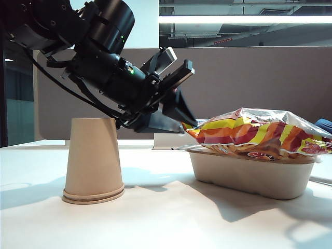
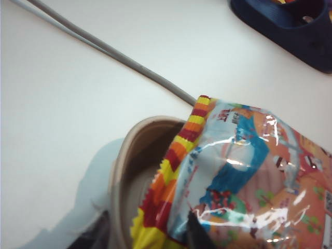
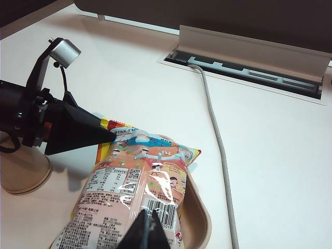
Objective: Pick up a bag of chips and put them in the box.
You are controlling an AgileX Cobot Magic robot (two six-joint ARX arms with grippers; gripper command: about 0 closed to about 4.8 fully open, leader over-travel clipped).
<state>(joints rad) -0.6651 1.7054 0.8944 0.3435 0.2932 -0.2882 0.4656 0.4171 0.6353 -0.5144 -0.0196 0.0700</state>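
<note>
The bag of chips point(image 1: 262, 132) lies across the box point(image 1: 249, 176), overhanging its rim, so the placing step looks nearly finished. The left gripper point(image 1: 181, 106) sits at the bag's crimped end, jaws parted and gripping nothing. Next it likely needs to back away without dragging the bag out. The right gripper point(image 3: 147, 232) hovers above the bag; its jaws appear closed and empty. A paper cup point(image 1: 93, 161) stands upside down on the counter point(image 1: 155, 218) nearby.

Setting: open-plan office, robot test desk.
White desk point(image 1: 155, 218) with a cable slot point(image 3: 249, 72) and grey cable point(image 3: 218, 140); fabric partition panel point(image 1: 249, 78) at the far side; fluorescent strip light point(image 1: 244, 19) and exposed ceiling services point(image 1: 249, 36) above.
</note>
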